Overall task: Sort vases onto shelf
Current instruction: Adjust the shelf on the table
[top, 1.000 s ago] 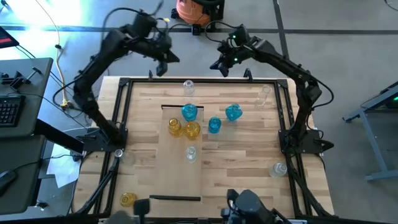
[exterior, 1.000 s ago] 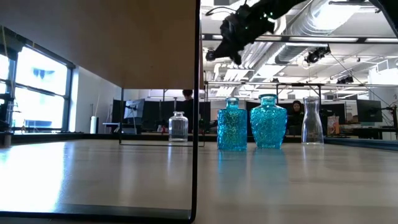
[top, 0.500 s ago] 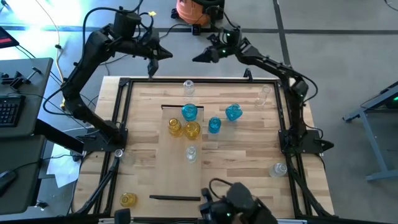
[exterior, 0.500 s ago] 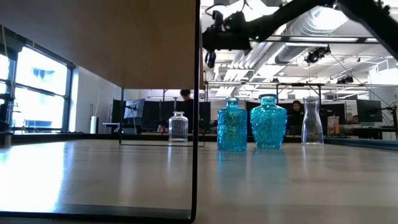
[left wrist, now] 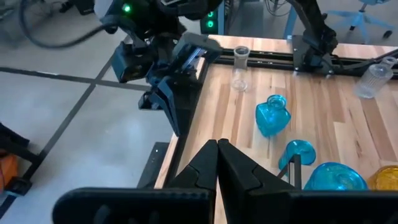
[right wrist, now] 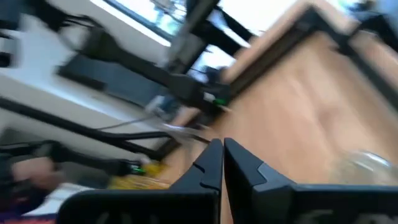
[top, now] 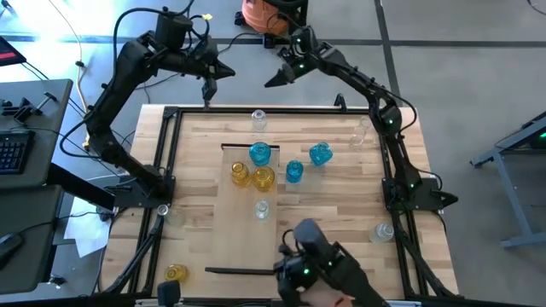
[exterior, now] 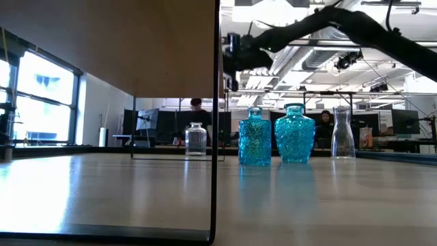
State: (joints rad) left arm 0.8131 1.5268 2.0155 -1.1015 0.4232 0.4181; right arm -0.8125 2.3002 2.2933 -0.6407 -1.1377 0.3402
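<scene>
Both pincers, left pincer (top: 207, 89) and right pincer (top: 274, 81), hover clamped empty; blue vases (top: 260, 154) stand well below on the shelf (top: 247, 230) and the table.

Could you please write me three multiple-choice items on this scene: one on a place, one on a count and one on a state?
1. Where does the yellow vase that is off the shelf stand?
A. Beside the blue ones
B. Near the table corner at the high view's bottom left
C. At the far edge

2. How many blue vases show in the high view?
A. One
B. Two
C. Three

3. How are the left tool and right tool?
A. Both shut, empty
B. Left holds a vase
C. Both wide open

Answers: 1 B, it stands alone by that corner. 2 C, one is on the shelf's far end and two are just right of it. 3 A, each wrist view shows the fingers pressed together with nothing between.
</scene>
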